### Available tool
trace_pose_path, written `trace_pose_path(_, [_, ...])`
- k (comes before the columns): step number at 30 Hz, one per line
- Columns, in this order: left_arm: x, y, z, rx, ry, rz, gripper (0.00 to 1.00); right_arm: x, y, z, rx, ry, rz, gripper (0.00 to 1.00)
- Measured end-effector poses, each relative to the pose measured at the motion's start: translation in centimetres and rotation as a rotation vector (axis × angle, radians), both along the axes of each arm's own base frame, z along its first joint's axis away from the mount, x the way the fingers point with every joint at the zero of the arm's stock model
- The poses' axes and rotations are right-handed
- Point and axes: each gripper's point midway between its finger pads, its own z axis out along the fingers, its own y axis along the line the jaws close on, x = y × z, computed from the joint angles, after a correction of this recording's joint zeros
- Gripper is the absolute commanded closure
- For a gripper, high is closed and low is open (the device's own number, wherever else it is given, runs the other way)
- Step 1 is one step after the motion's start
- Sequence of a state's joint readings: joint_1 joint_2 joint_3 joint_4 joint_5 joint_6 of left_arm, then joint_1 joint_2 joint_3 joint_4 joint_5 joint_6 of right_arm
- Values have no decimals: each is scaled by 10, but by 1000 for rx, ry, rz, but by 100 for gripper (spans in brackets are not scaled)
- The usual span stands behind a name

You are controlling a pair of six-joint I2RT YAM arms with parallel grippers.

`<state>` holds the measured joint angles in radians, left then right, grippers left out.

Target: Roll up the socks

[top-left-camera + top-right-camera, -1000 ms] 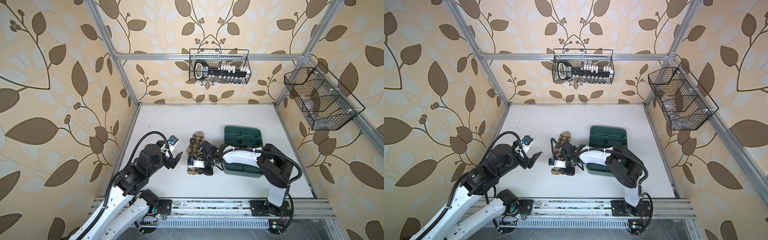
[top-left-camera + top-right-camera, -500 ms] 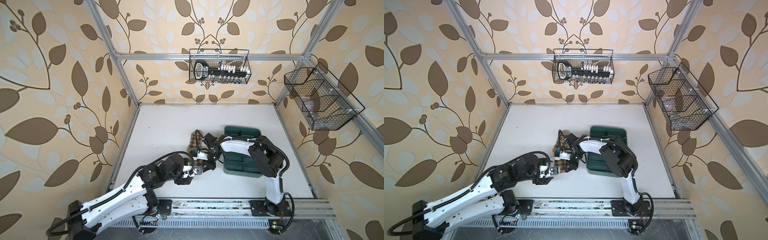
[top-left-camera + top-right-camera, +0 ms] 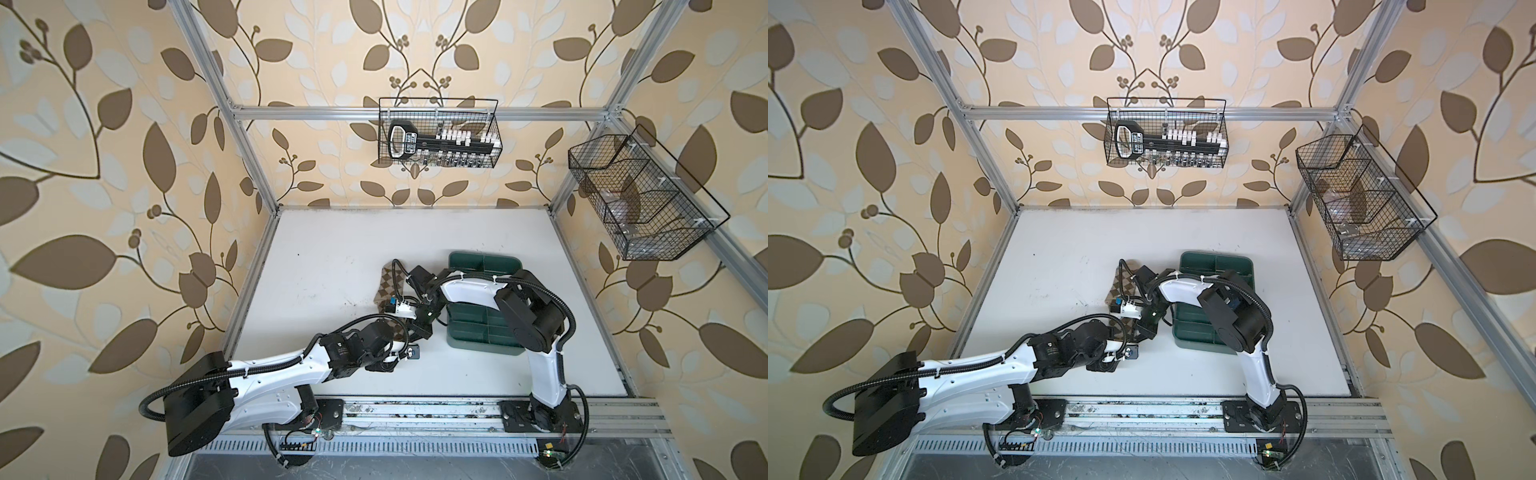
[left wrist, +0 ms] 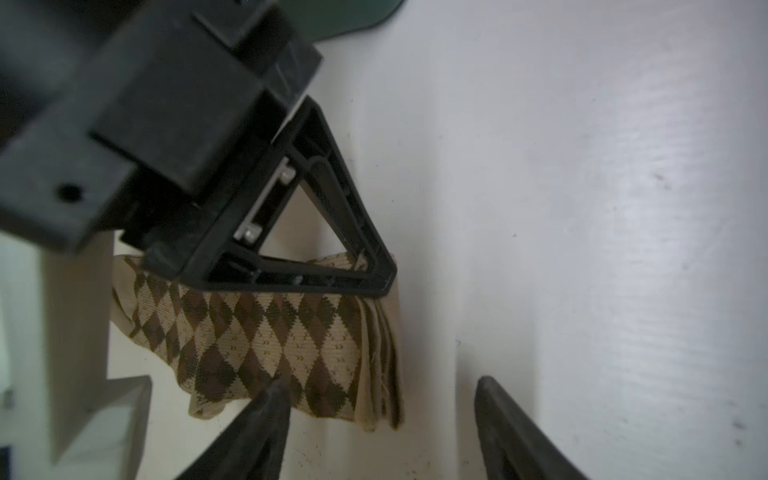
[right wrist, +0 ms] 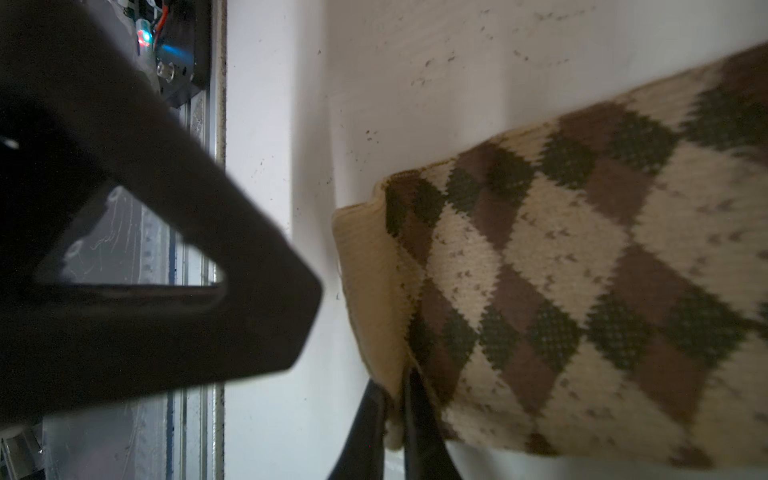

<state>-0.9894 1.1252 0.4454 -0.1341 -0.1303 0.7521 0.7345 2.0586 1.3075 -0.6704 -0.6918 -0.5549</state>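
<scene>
— Left arm (image 3: 282,370) is reaching in beside the argyle sock (image 3: 388,282) now, no longer waiting by the left wall.
— Sock is lying mid-table, left of the green tray (image 3: 484,266). Both arms are covering its near end from above. Wrist views are showing the right gripper (image 5: 395,380) pinching its cuff and the left gripper (image 4: 380,384) hovering, jaws apart.

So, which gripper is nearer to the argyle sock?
Right. The right gripper is shut on the cuff edge of the argyle sock, so it touches it. The left gripper is open at the same end, not gripping.
</scene>
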Motion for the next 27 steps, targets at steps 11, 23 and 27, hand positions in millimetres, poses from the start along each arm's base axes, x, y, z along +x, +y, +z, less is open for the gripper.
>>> trace_pose_path(11, [23,-6,-26,64,-4,101,77,0,0,0,10,1,6,88])
trace_pose_path(23, [33,1,-24,70,83,180,100,22,-17,19,38,-141,-84,59])
trace_pose_path(27, [40,3,-12,17,155,213,100,53,-35,58,84,-344,-228,55])
